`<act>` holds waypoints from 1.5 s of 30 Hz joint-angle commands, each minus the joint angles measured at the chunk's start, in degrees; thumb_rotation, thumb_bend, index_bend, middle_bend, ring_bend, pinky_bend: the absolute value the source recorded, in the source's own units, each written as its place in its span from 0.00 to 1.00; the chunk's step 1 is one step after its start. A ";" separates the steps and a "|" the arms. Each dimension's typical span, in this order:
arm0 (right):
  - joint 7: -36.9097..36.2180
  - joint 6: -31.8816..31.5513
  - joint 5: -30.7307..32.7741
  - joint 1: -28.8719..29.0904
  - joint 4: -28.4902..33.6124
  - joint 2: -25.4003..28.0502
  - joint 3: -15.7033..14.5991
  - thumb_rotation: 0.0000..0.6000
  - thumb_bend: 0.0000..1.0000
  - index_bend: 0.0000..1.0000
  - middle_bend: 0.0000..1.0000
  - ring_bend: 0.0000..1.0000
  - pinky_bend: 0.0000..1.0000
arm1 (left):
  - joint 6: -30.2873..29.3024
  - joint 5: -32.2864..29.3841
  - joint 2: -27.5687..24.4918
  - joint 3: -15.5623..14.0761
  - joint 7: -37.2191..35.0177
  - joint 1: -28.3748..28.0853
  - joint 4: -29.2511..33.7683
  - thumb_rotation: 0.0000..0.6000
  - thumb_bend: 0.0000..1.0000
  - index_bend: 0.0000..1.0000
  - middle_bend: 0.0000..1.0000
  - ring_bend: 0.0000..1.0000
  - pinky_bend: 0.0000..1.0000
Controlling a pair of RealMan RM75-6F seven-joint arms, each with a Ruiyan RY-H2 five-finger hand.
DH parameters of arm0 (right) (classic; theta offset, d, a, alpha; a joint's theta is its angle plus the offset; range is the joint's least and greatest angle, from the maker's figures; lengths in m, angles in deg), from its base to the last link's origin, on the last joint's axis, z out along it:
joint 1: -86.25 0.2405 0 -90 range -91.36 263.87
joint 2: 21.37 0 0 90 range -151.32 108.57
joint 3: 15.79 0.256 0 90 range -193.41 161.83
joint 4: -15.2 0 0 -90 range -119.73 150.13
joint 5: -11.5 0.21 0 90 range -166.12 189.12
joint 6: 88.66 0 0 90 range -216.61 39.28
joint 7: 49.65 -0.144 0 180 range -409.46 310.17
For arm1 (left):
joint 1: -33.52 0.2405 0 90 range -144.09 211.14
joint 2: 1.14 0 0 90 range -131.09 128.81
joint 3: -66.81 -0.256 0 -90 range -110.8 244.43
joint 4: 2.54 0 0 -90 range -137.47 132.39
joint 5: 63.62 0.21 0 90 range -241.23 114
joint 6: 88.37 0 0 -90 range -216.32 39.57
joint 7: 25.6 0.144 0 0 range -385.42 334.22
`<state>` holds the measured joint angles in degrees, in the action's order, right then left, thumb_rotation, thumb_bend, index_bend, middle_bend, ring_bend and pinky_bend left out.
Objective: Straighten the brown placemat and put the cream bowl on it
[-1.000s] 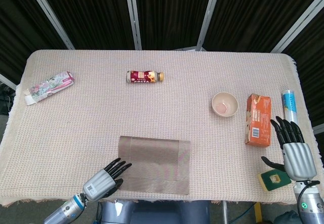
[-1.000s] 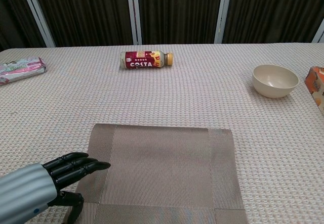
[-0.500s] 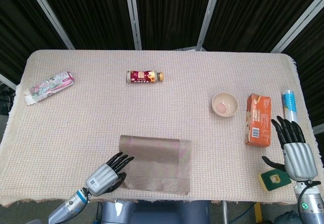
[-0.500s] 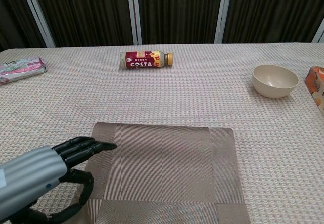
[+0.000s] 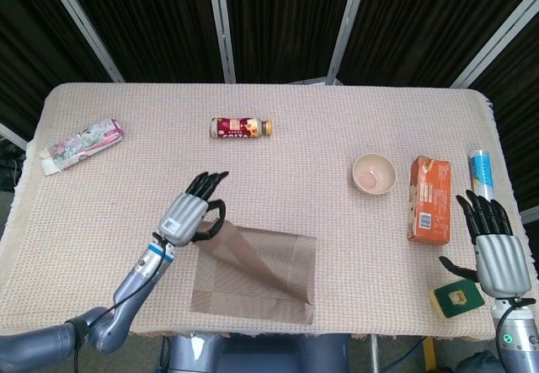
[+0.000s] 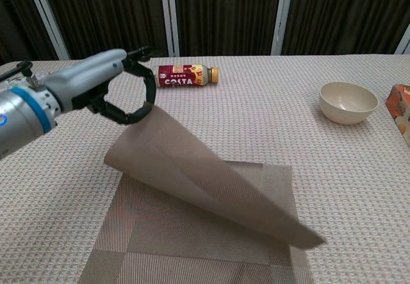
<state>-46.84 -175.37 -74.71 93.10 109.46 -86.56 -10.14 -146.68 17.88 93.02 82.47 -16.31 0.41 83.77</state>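
The left robot hand (image 6: 122, 88) pinches the brown placemat (image 6: 205, 188) by a lifted corner — straightening seems unfinished (cream bowl (image 6: 348, 102) far right, untouched); the right robot hand (image 5: 493, 242) is empty, fingers apart.

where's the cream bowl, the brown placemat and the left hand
round cream bowl (image 6: 348, 102), chest view, inner wall
brown woven placemat (image 6: 192, 168), chest view, lifted flap
left hand (image 5: 195, 214), head view, back of the hand

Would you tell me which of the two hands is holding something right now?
The left hand pinches the lifted brown placemat; the right hand holds nothing, fingers spread.
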 commanded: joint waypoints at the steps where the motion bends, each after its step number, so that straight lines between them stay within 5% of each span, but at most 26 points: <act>1: 0.25 0.02 0.16 -0.02 -0.03 -0.09 0.08 1.00 0.00 0.00 0.00 0.00 0.00 | 3.93 -11.22 -0.40 8.51 1.89 -4.76 -1.92 1.00 0.54 0.71 0.00 0.00 0.00; 6: 0.46 0.22 0.56 -0.01 -0.18 -0.21 0.26 1.00 0.00 0.00 0.00 0.00 0.00 | 3.63 -16.09 -1.59 10.50 2.70 -5.82 -7.93 1.00 0.54 0.71 0.00 0.00 0.00; 15: 2.21 1.57 0.89 0.42 -0.16 -1.02 -0.10 1.00 0.00 0.00 0.00 0.00 0.00 | 3.32 -18.64 -1.72 9.14 -1.78 -4.91 -17.72 1.00 0.54 0.68 0.00 0.00 0.00; 16: 2.49 1.62 0.87 0.43 -0.14 -1.11 -0.15 1.00 0.00 0.00 0.00 0.00 0.00 | 3.53 -18.80 -1.90 8.74 -2.16 -4.75 -18.58 1.00 0.50 0.62 0.00 0.00 0.00; 19: 3.01 1.80 0.81 0.47 -0.11 -1.28 -0.29 1.00 0.00 0.00 0.00 0.00 0.00 | 4.52 -19.55 -2.98 7.03 -1.48 -4.00 -20.33 1.00 0.12 0.10 0.00 0.00 0.00; 20: 3.19 1.87 0.75 0.48 -0.14 -1.32 -0.36 1.00 0.00 0.00 0.00 0.00 0.00 | 5.49 -20.41 -3.91 6.18 -0.38 -3.57 -20.19 1.00 0.04 0.01 0.00 0.00 0.00; 28: 4.13 4.00 -3.33 1.83 -1.29 -1.88 -2.57 1.00 0.00 0.02 0.00 0.00 0.00 | -0.06 -20.18 -9.86 3.36 2.22 1.53 -13.63 1.00 0.00 0.00 0.00 0.00 0.00; 31: 4.21 6.30 -8.73 4.20 -2.47 -2.16 -4.41 1.00 0.00 0.05 0.00 0.00 0.00 | -5.83 -17.81 -15.18 0.79 4.24 6.12 -6.25 1.00 0.00 0.00 0.00 0.00 0.00; 38: 5.78 13.65 -15.64 11.92 -4.47 -3.89 -4.36 1.00 0.00 0.14 0.00 0.00 0.00 | -14.69 -16.32 -23.70 -3.70 8.00 14.07 7.31 1.00 0.00 0.00 0.00 0.00 0.00; 45: 4.78 24.43 -17.01 19.16 -4.04 -7.85 -5.37 1.00 0.00 0.18 0.04 0.00 0.00 | -19.56 -14.18 -26.88 -6.39 8.76 18.00 12.22 1.00 0.00 0.00 0.00 0.00 0.00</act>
<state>-42.04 -154.66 -90.77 109.95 105.34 -92.37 -14.92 -165.54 3.08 66.55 76.58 -7.91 17.85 95.34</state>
